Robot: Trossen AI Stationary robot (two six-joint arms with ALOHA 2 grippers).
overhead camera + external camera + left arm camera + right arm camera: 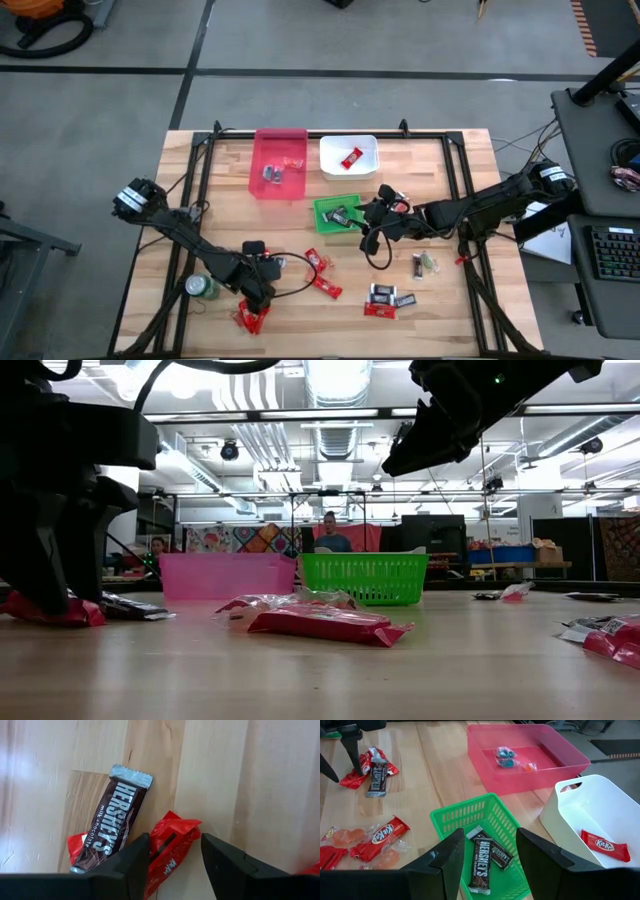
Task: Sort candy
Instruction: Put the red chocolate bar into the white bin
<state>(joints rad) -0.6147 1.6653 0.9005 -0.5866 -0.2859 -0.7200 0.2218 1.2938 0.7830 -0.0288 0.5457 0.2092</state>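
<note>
Red candy [172, 851] between open left gripper [175, 857]

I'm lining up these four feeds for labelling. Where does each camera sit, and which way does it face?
High view: overhead, straight down on the table; both arms show.
Low view: tabletop height, looking across at the green basket; arms hang in from above.
Left wrist view: above the left gripper, open over a red candy.
Right wrist view: behind the right gripper, open over the same green basket, which the high view shares.
</note>
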